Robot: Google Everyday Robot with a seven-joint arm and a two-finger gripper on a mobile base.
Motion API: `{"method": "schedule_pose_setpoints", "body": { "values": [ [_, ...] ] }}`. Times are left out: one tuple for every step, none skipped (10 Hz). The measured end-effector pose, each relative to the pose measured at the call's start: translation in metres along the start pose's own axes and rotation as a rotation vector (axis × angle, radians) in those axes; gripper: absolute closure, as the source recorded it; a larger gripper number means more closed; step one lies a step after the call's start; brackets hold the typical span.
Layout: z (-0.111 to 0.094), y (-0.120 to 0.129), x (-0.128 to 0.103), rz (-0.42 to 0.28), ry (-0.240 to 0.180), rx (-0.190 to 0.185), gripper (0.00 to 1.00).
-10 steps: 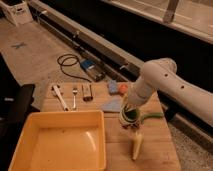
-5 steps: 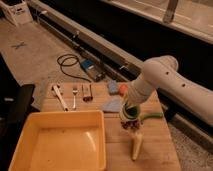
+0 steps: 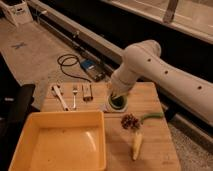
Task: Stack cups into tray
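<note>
Cups (image 3: 117, 103) are nested, green in white, held up above the board (image 3: 152, 145) outside the tray (image 3: 60, 146); gripper (image 3: 118, 96) is shut on them; transfer remaining.

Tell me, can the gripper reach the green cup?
Yes, it already holds the nested cups. The gripper is right at the top of the green cup, and nothing sits between them.
</note>
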Motion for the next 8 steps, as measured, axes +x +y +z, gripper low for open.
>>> {"method": "schedule_pose_setpoints", "body": {
  "values": [
    [0.006,-0.008,-0.021,-0.056,0.005,-0.011,1.00],
    [0.014,-0.012,-0.043,-0.113,0.008,-0.029,1.00],
    [0.021,-0.014,-0.059,-0.156,0.008,-0.044,1.00],
    [0.033,-0.014,-0.083,-0.218,0.001,-0.075,1.00],
    [0.045,-0.010,-0.101,-0.265,-0.015,-0.104,1.00],
    [0.057,-0.001,-0.116,-0.313,-0.022,-0.142,1.00],
    [0.061,0.003,-0.124,-0.335,-0.028,-0.156,1.00],
    [0.061,0.004,-0.121,-0.335,-0.022,-0.158,1.00]
  ]
}}
